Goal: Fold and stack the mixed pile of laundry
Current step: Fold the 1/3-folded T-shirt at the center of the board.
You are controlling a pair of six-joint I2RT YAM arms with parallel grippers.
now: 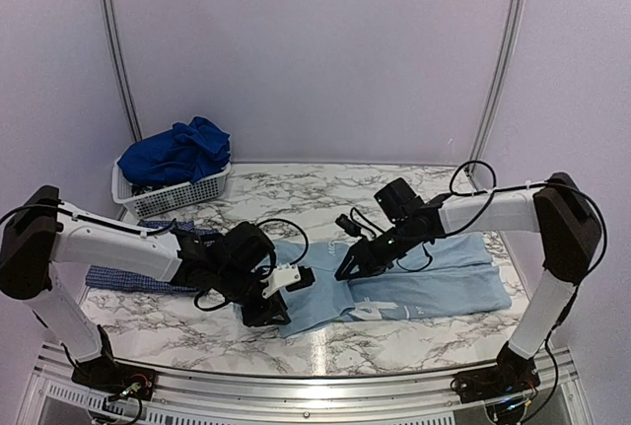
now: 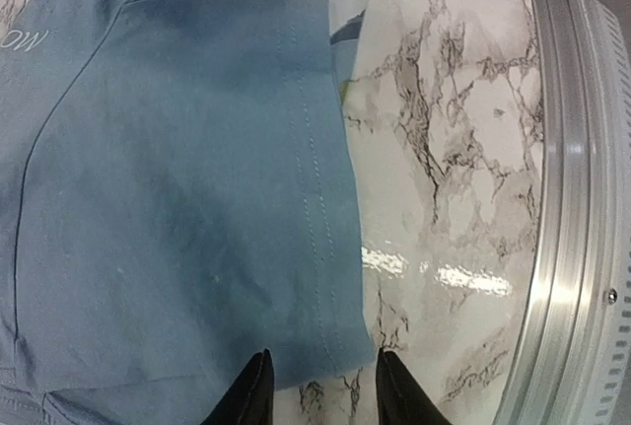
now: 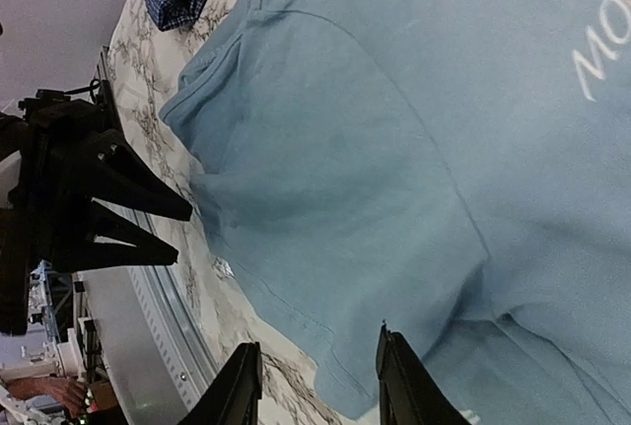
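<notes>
Here, the pale blue T-shirt (image 1: 424, 282) lies spread flat on the marble bench (image 1: 296, 188), right of centre, its white print (image 1: 375, 312) toward the near edge. Both arms reach in over its left end. The left jaws are released: the 2 fingers (image 2: 248, 393) stand apart just off a stitched sleeve hem with nothing between them, and the right wrist view shows them gaping and empty. The right jaws are likewise parted, fingers (image 3: 239, 386) either side of the sleeve's corner, which lies flat and unpinched. A navy check shirt (image 1: 118, 278) lies on the bench beneath the left arm (image 1: 118, 243), near the T-shirt. Royal blue clothes (image 1: 177, 152) sit heaped in a white basket (image 1: 187, 193) at the far left corner.
</notes>
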